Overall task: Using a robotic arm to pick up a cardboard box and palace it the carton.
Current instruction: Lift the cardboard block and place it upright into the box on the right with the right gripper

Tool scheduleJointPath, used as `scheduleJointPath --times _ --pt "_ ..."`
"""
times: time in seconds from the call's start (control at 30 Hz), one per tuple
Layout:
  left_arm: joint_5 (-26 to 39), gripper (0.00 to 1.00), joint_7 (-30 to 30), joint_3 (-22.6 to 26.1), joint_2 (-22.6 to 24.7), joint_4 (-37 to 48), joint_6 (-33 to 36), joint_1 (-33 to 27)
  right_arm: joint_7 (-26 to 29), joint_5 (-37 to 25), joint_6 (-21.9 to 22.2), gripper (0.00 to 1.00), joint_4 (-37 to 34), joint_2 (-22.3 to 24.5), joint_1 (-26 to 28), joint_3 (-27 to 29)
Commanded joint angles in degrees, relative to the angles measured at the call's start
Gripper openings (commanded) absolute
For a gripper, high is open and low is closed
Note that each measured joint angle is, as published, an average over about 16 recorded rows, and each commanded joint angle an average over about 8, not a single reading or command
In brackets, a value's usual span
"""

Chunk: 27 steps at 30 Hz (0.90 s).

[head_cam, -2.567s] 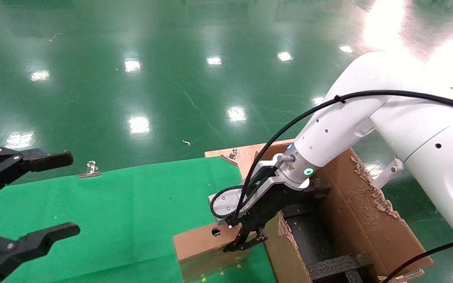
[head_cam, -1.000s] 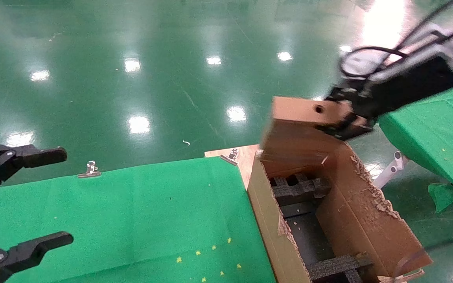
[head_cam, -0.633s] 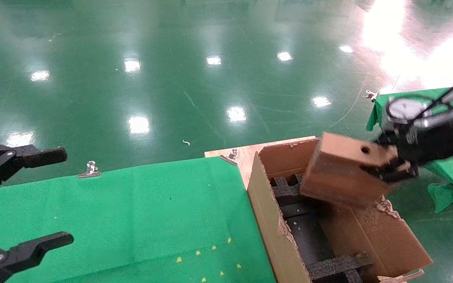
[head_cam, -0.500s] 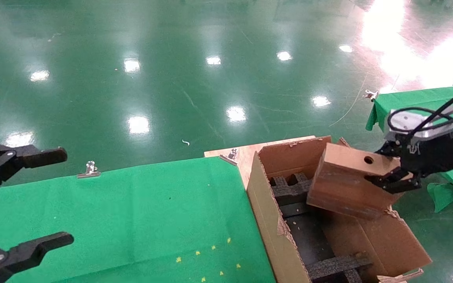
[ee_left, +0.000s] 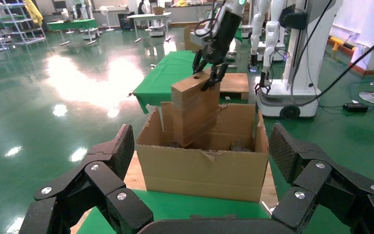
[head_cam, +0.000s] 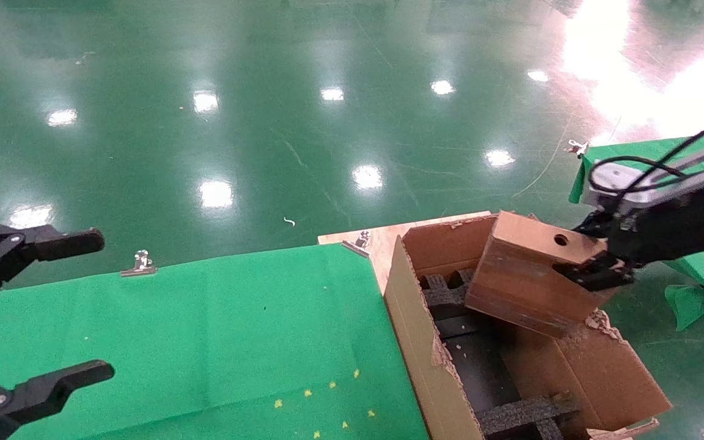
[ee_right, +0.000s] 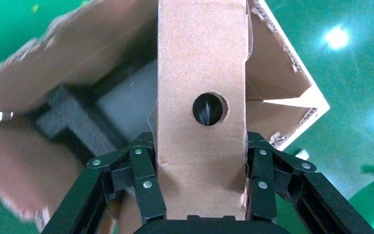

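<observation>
The head camera looks forward and down from above, the carton (head_cam: 425,342) at 4 o'clock and the green-clothed table (head_cam: 205,330) toward 7. The left wrist camera, low and farther back, faces level across that table at the carton (ee_left: 204,168). The right wrist camera looks close down onto the cardboard box (ee_right: 202,102), which all three views share.

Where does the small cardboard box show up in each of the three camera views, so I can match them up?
Head view: the cardboard box is right of centre, tilted, over the carton, held by the right gripper.
Left wrist view: upper middle, above the carton, behind the open left gripper.
Right wrist view: fills the centre, clamped between the fingers.
Shared landmark: the round hole in its narrow face.
</observation>
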Motion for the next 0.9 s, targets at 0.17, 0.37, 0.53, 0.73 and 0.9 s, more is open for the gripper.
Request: scheduleJointPath --times 0.17,0.37,0.53,0.73,0.9 --pt "0.0 1.0 0.0 0.0 0.0 0.0 0.0 0.0 11.1 0.83 5.93 0.0 0.05 0.71 -3.57 -0.32" --pt "0.0 1.0 0.0 0.01 0.0 0.0 0.0 0.0 26.22 -0.05 11.86 0.0 3.09 2.38 -6.73 -1.29" --pt "0.0 1.0 0.0 0.01 0.0 0.0 0.0 0.0 38.96 -0.75 15.23 0.0 5.91 4.1 -9.0 -2.27" --pt "-0.03 1.0 0.01 0.0 -0.01 0.01 -0.01 0.01 46.32 -1.63 17.16 0.0 8.31 5.28 -10.31 -2.95" --pt "-0.04 1.0 0.01 0.0 -0.01 0.02 -0.02 0.01 46.74 -1.74 17.42 0.0 8.73 5.39 -10.43 -3.01"
